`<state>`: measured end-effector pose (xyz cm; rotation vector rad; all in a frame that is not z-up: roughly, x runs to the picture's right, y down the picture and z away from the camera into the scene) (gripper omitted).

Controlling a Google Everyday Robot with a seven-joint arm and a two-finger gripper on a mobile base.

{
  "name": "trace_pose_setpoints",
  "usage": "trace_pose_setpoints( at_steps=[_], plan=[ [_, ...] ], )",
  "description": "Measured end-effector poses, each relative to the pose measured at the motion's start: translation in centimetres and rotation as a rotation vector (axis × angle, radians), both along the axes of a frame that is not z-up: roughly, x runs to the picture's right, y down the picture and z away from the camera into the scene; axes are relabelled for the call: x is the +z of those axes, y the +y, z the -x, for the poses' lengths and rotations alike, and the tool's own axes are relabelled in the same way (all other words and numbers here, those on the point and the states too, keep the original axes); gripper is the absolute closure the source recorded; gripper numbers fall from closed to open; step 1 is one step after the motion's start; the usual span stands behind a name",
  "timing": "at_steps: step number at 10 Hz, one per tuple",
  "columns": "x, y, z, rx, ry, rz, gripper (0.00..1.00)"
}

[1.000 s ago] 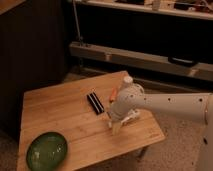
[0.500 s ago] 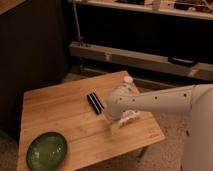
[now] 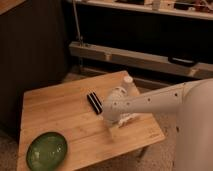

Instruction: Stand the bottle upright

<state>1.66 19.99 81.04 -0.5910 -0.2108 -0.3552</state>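
1. 1 white arm (image 3: 150,102) reaches in from the right, low over the wooden table (image 3: 55,107).
2. Gripper (image 3: 114,125) points down near the table's right front part – cannot tell its state.
3. Bottle (image 3: 126,86) – just behind the arm, near the far right corner, cap up.
4. Black bar (image 3: 94,102) mid-table; green bowl (image 3: 46,150) at front left.

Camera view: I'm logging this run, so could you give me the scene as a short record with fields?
surface: wooden table
bottle: white, capped, near the table's far right edge, partly behind the arm
claw: low over the table's right part, in front of the bottle
arm: white, reaching in from the right
bowl: green, front left corner
dark object: flat, black, mid-table
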Motion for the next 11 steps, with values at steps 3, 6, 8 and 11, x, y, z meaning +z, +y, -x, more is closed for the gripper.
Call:
trace_pose_setpoints(
  at_steps=[3, 6, 8, 11],
  plan=[
    [1.1, 0.5, -0.9, 0.026, 0.012, 0.024, 0.2],
    [2.0, 0.9, -2.3, 0.086, 0.012, 0.057, 0.4],
    [2.6, 1.3, -2.3, 0.127, -0.003, 0.087, 0.46],
    [2.8, 1.1, -2.0, 0.134, -0.011, 0.097, 0.46]
  ],
)
